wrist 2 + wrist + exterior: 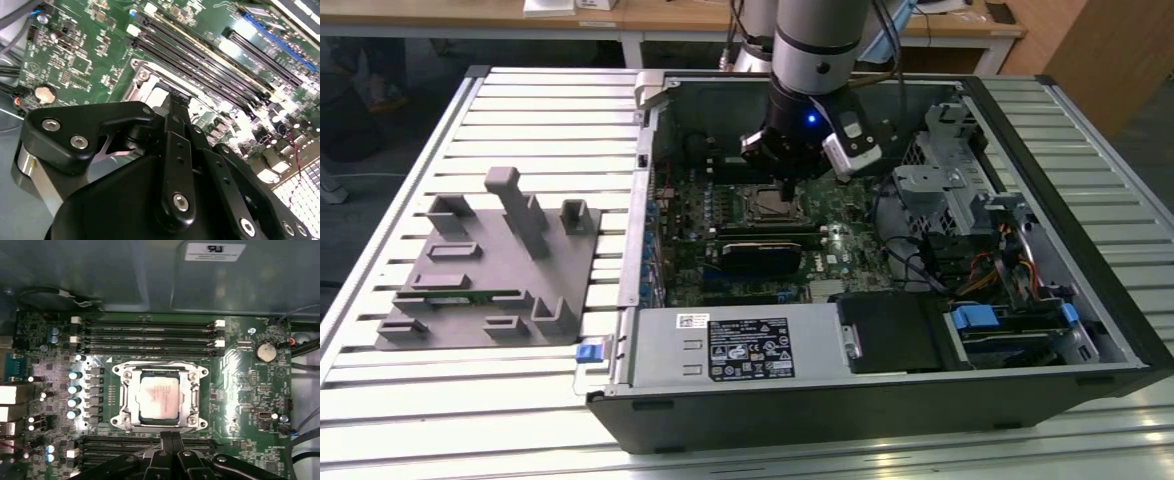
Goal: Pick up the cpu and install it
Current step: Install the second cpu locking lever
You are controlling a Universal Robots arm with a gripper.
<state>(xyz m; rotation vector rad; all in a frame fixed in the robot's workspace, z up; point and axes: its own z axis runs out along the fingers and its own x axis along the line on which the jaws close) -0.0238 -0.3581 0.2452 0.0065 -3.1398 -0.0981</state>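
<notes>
I'm seeing the flat silver cpu (158, 397) sitting square in its metal socket frame (160, 396) — black gripper (171, 440) fingers pressed together, grasping nothing, hovering near it.

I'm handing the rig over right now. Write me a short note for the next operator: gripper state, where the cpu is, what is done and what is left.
Gripper: fingers together, holding nothing, hovering over the green motherboard inside the open computer case, beside the socket.
The cpu, a small flat square chip with a pale silver top, lies in the metal socket frame between the black memory slots.
Done: cpu picked and placed in the socket.
Left: whether it sits fully flat and whether the frame is latched cannot be told; check both.
The grey plastic holder tray lies outside the case.
</notes>
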